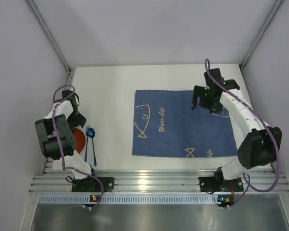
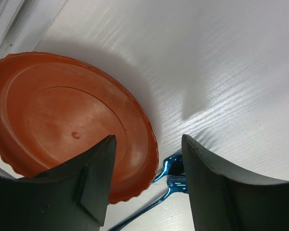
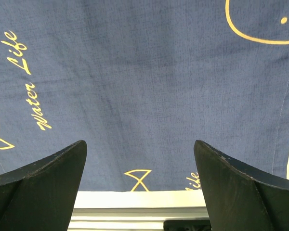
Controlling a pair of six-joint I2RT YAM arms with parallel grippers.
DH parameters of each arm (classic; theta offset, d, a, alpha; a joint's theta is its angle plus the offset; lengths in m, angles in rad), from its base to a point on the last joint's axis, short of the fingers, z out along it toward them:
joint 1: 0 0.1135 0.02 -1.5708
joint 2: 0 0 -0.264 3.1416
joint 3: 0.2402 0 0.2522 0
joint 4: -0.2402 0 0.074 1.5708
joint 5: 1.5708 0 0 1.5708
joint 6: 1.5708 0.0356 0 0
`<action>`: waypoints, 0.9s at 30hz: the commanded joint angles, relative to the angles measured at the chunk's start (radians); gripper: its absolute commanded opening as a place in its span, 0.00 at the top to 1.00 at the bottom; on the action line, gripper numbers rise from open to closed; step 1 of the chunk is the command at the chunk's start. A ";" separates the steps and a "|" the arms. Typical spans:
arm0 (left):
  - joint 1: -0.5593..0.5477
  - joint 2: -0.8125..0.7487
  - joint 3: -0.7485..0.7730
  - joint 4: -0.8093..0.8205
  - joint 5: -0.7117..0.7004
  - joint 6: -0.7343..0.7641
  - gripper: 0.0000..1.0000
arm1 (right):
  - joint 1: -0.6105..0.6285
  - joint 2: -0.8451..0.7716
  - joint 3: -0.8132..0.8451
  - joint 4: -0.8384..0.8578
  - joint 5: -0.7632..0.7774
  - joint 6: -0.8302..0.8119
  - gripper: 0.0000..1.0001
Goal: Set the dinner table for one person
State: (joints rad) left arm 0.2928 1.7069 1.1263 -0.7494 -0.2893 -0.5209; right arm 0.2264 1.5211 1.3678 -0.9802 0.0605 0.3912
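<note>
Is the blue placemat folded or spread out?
Spread out: the placemat lies flat on the dinner table as one full rectangle, no fold showing.

- The dinner table (image 1: 111,91) is matt white. Close under my left wrist it shows a fine, grain-like ribbing.
- The rail (image 1: 154,183) along its six o'clock edge is bare ridged aluminium with bright glints.
- The placemat (image 1: 183,130) is matt, dark blue woven cloth with a visible weave, printed in flat yellow.
- The plate (image 2: 62,110), at nine o'clock on the table, looks like smooth red-brown plastic with a dull sheen.
- The blue cutlery (image 2: 171,175) beside it is glossy and mirror-like, like tinted metal.
- The fingers (image 2: 86,187) of my left gripper (image 2: 148,142) and of my right gripper (image 3: 139,144) are matt black and look like plastic.
</note>
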 commanded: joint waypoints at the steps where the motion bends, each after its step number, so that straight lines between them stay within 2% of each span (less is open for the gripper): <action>1: 0.006 0.008 -0.029 0.057 -0.004 0.005 0.40 | -0.001 0.019 0.073 0.005 0.007 -0.018 0.08; 3: 0.006 0.008 -0.051 0.076 -0.001 0.005 0.48 | -0.001 0.031 0.079 0.005 -0.004 -0.015 0.08; 4: 0.008 0.011 -0.056 0.081 -0.002 0.012 0.55 | -0.001 0.034 0.079 0.005 -0.007 -0.015 0.08; 7: 0.009 0.026 -0.074 0.094 -0.019 0.027 0.62 | -0.001 0.042 0.080 0.003 -0.001 -0.017 0.08; 8: 0.008 0.030 -0.085 0.100 -0.019 0.033 0.72 | -0.002 0.040 0.080 0.005 0.002 -0.020 0.08; 14: 0.009 0.011 -0.096 0.102 -0.027 0.058 1.00 | -0.001 0.033 0.062 0.008 0.012 -0.020 0.08; 18: 0.008 -0.026 0.007 -0.013 -0.033 0.058 1.00 | -0.001 0.019 0.057 0.011 0.004 -0.021 0.08; 21: 0.008 -0.088 0.093 -0.077 0.027 0.038 1.00 | -0.001 0.007 0.057 0.023 -0.045 -0.026 0.08; 23: 0.002 -0.121 0.148 -0.094 0.117 -0.001 1.00 | 0.005 -0.005 0.048 0.061 -0.111 -0.032 0.07; 25: -0.036 -0.135 0.196 -0.107 0.163 -0.054 1.00 | 0.016 -0.006 0.048 0.098 -0.195 -0.031 0.07; 27: -0.127 -0.136 0.240 -0.131 0.176 -0.091 1.00 | 0.050 0.001 0.062 0.116 -0.259 -0.029 0.06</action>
State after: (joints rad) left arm 0.2581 1.6234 1.2881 -0.8230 -0.1974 -0.5350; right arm 0.2359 1.5589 1.4025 -0.9405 -0.0620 0.3763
